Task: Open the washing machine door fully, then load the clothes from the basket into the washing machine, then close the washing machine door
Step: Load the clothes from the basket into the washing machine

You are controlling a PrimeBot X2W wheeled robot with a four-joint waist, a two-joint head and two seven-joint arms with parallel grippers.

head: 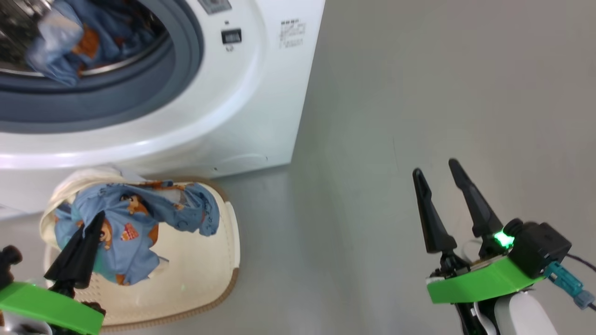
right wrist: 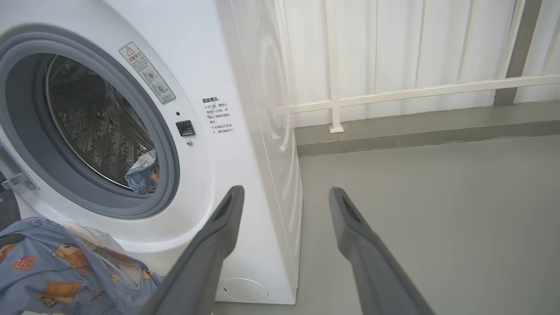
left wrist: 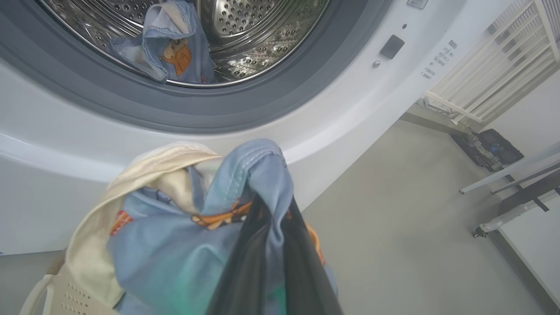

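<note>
1. Pinching a blue bear-print garment [head: 135,218], the L gripper [head: 95,223] sits lower left in head view, its two dark fingers pressed together on the cloth.
2. Garment hangs bunched over the basket [head: 200,274], a cream plastic one w/ a brown rim, on the grey floor [head: 396,93] just in front of the washer [head: 260,93].
3. Cream cloth [head: 88,179] hangs in the same bundle, above the basket.
4. L wrist view: blue fabric [left wrist: 175,258] folds over the tips of the L gripper [left wrist: 267,205]; washer front is close behind.
5. Washer mouth is uncovered, w/ a grey gasket [left wrist: 210,109] round it. A second garment [left wrist: 170,48], same print, lies in the steel drum [left wrist: 262,35] near its front lip.
6. R gripper [head: 434,167], lower right in head view, has fingers spread wide over bare floor, well apart from basket & washer mouth.
7. R wrist view: R gripper [right wrist: 285,191] points past the washer's front corner; metal hinge [right wrist: 15,181] at the opening's left edge; white railing [right wrist: 393,92] behind.
</note>
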